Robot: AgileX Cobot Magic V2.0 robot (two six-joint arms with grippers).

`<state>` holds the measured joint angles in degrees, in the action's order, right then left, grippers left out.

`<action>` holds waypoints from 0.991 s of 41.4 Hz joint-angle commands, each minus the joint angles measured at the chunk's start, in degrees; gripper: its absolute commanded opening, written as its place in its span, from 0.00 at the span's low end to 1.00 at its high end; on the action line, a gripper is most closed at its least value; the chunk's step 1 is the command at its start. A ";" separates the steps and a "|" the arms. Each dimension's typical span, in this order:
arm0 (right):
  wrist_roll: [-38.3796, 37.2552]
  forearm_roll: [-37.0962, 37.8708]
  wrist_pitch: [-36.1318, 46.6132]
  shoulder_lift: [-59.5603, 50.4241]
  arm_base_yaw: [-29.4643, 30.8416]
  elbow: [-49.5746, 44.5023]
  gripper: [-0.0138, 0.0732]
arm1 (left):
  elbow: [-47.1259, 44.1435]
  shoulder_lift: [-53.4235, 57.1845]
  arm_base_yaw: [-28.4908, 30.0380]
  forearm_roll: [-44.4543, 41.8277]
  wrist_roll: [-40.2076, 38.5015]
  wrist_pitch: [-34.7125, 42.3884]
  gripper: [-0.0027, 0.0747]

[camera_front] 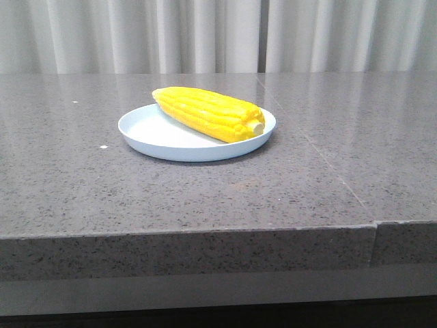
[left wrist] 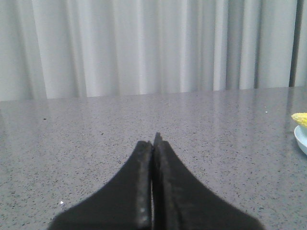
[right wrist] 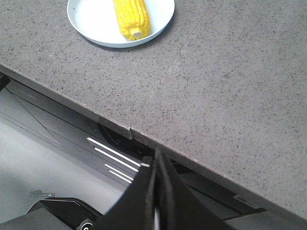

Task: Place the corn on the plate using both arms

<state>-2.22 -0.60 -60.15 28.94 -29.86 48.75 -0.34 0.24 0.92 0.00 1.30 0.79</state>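
The corn (camera_front: 208,113) lies on the plate (camera_front: 147,130), well ahead of both the left end effector (left wrist: 152,143) and right end effector (right wrist: 154,165), each pressed together and seemingly empty, so the placing looks done with only retreat left

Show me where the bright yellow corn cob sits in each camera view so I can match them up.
Front view: the bright yellow corn cob lies across the round pale blue plate, centre of frame, pale stub toward the right.
Left wrist view: only its yellow tip shows at the right edge, above a sliver of plate rim.
Right wrist view: top of frame, on the plate, the cob stub-end nearest the camera.
Shared landmark: the plate.
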 commanded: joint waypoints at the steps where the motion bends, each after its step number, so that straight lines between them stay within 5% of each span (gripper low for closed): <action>1: 0.38 0.60 3.37 0.30 0.07 1.41 0.02 | -0.16 1.08 -0.35 0.00 -0.47 4.92 0.01; 16: 0.38 0.60 5.29 -3.04 2.46 -0.07 0.02 | -0.16 1.08 -0.35 0.00 -0.47 4.92 0.01; 34: 0.38 0.24 46.06 -19.43 23.45 -25.81 0.02 | -0.16 1.08 -0.35 0.00 -0.47 4.92 0.01; 41: 0.34 0.19 55.64 -25.47 27.55 -36.14 0.02 | -0.16 1.08 -0.35 0.00 -0.47 4.92 0.01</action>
<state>-2.22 -0.60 -14.15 4.78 -3.86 14.59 -0.34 0.24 0.92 0.00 1.30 0.79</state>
